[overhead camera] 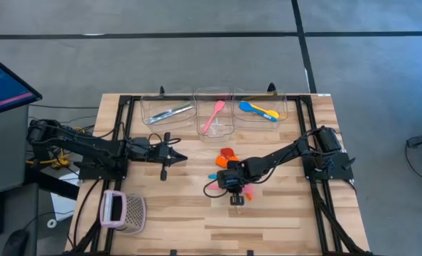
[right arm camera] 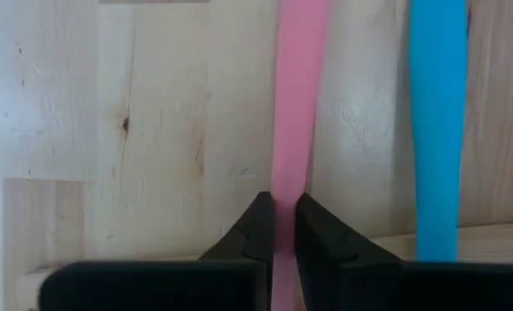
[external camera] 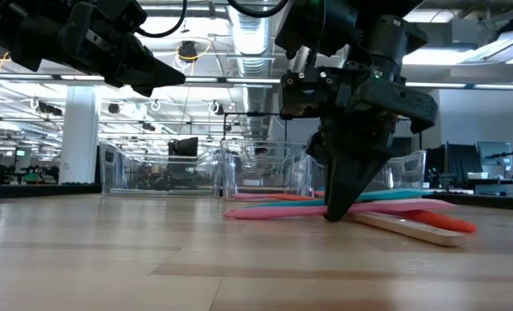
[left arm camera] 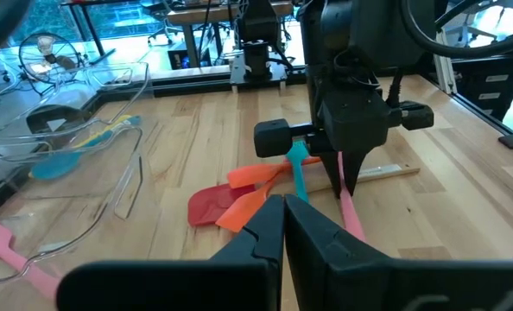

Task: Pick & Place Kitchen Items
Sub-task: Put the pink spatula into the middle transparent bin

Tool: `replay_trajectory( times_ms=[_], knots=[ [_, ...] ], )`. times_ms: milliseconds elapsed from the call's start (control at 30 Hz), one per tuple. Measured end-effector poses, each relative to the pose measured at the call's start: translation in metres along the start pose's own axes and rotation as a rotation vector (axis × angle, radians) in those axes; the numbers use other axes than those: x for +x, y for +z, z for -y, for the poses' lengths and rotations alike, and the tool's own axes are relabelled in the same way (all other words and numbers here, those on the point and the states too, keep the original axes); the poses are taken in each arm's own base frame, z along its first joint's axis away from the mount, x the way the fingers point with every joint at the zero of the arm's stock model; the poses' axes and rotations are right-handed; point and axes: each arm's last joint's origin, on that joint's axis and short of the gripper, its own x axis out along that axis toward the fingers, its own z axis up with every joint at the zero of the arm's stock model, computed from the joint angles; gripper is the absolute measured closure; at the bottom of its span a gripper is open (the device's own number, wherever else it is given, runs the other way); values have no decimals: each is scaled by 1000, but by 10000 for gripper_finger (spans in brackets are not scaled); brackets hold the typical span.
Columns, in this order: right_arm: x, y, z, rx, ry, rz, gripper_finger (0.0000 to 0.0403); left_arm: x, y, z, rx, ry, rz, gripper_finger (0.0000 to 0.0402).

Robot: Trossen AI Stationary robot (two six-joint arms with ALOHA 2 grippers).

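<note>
The right hand [right arm camera: 276, 226] pinches the pink utensil's handle [right arm camera: 296, 104], which lies flat on the surface [right arm camera: 110, 130], parallel beside the teal handle [right arm camera: 438, 121].

grey floor [overhead camera: 197, 18], ceiling lights [external camera: 187, 53], monitor [overhead camera: 1, 82]

A pink spoon handle [right arm camera: 295, 112] lies flat mid-table beside a teal handle [right arm camera: 438, 121], orange spoons [left arm camera: 255, 186] and a red-headed spatula [left arm camera: 206, 206].
</note>
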Motion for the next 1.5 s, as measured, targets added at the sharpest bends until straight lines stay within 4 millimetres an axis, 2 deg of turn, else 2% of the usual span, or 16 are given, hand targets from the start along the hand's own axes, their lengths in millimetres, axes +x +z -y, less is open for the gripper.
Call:
replay_trajectory(
  times_ms=[367,500,567,1000,1167,1300,1500],
  knots=[
    [-10,0,-1,-6,9,20,384,0,0,0,0,1,0,399],
    [-26,4,-2,2,19,67,384,0,0,0,0,1,0,399],
    [-33,5,-2,2,24,86,397,0,0,0,0,2,0,399],
    [-100,9,-4,-5,51,278,402,0,0,0,0,4,0,399],
    [-121,6,-1,-15,-29,338,402,0,0,0,-3,4,0,399],
    [-134,5,2,-50,-105,386,402,0,1,0,-81,4,11,399],
    [-152,5,13,-96,-213,448,402,-1,14,-1,-104,3,145,394]
  ],
)
